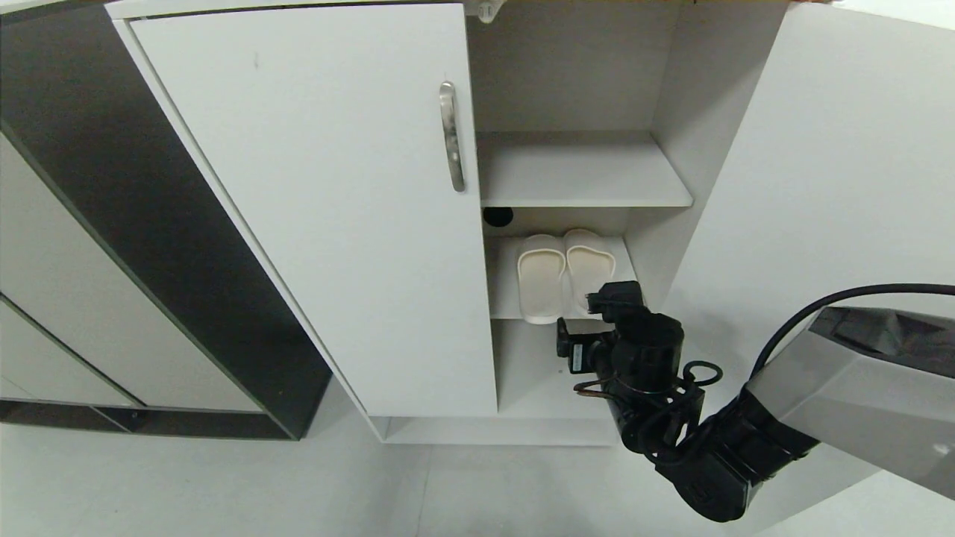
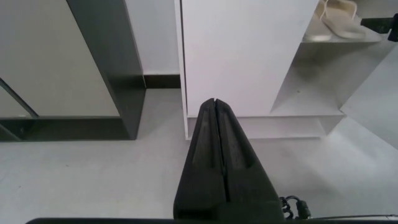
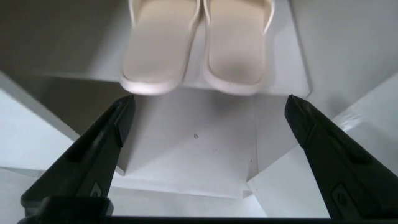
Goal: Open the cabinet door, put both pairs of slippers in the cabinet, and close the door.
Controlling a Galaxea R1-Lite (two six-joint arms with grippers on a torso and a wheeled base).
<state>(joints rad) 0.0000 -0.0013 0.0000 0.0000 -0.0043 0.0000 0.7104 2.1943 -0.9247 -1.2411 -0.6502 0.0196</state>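
Observation:
The white cabinet has its left door (image 1: pixel 321 209) shut and its right door (image 1: pixel 821 186) swung wide open. One pair of cream slippers (image 1: pixel 563 272) lies side by side on the middle shelf (image 1: pixel 503 298), heels at the front edge. My right gripper (image 1: pixel 608 298) hangs just in front of and slightly below that shelf. In the right wrist view it is open (image 3: pixel 208 109), nothing between its fingers, with the slippers (image 3: pixel 236 50) just beyond the tips. My left gripper (image 2: pixel 214 106) is shut and empty, held back from the cabinet, out of the head view.
The upper shelf (image 1: pixel 582 175) and the bottom compartment (image 1: pixel 537 373) are bare. A metal handle (image 1: pixel 450 138) runs down the shut door's edge. A dark-framed unit (image 1: pixel 149 224) stands to the left. Pale floor (image 1: pixel 224 485) stretches in front.

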